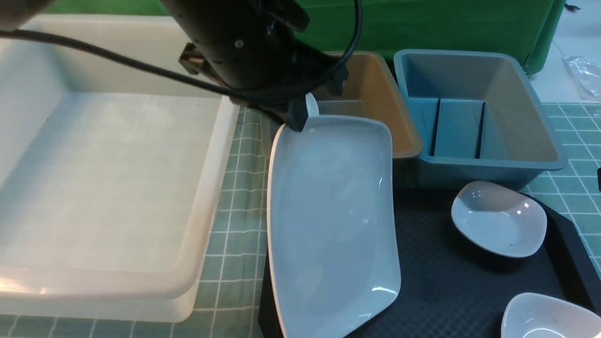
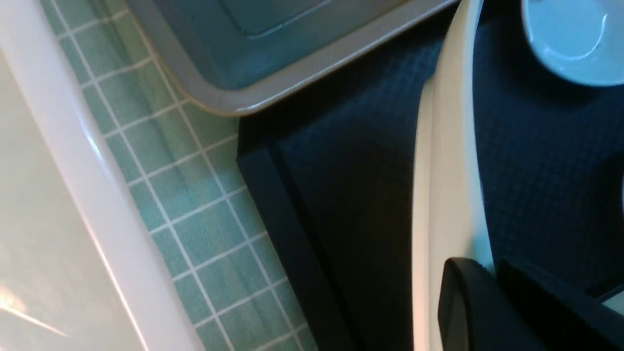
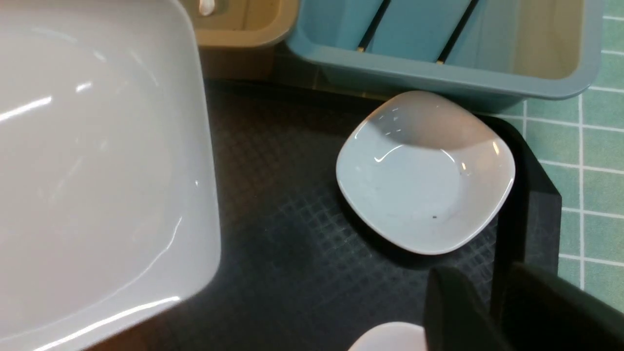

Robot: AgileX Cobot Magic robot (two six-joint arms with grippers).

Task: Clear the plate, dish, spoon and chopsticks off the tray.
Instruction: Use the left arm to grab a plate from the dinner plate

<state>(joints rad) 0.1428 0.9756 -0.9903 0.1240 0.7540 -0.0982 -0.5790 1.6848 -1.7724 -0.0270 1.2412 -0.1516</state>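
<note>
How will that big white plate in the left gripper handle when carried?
The plate looks glossy, so it may slip in the left gripper, which pinches only its far rim. Large and seemingly ceramic, it is likely stiff, heavy for such a grip, and breakable if dropped.

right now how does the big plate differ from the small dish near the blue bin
Size: the plate is far larger than the dish. Shape: the plate is a long, shallow rounded rectangle; the dish is squarish and deeper. Pose: the plate is tilted, pinched at its far rim by the left gripper; the dish lies flat on the tray, untouched. Both are glossy white.
</note>
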